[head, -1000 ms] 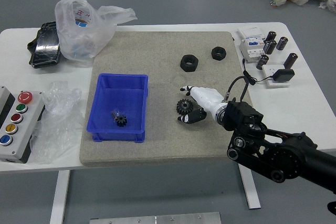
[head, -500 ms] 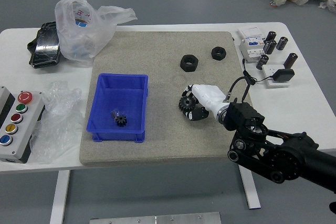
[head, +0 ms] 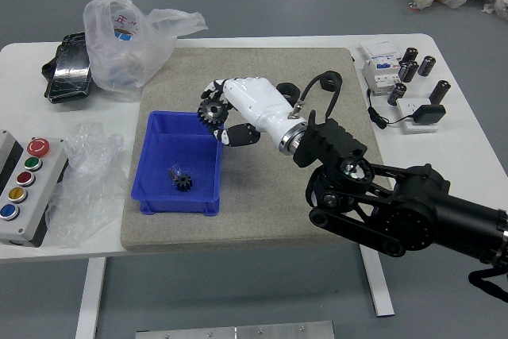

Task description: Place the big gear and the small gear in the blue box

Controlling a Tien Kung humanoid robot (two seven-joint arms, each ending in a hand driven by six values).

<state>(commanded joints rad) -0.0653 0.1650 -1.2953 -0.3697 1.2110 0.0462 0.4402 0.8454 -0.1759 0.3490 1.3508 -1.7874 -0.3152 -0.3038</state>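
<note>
My right hand (head: pixel 222 121) is raised at the blue box's upper right corner, its fingers closed on the big gear (head: pixel 212 110), which overlaps the box's back rim in the picture. Inside the blue box (head: pixel 149 192), the small gear (head: pixel 183 183) lies toward the front beside a small clear object. The left arm is out of view.
A black nut (head: pixel 332 81) is on the grey mat (head: pixel 238 232); another is partly hidden behind my right hand. A control box (head: pixel 32 188) and plastic bags (head: pixel 119 45) are at left. Black cylinders (head: pixel 440 91) and white devices stand at right.
The big gear, on the mat a second ago, was grasped by my right hand and carried up and left to the blue box's corner.
</note>
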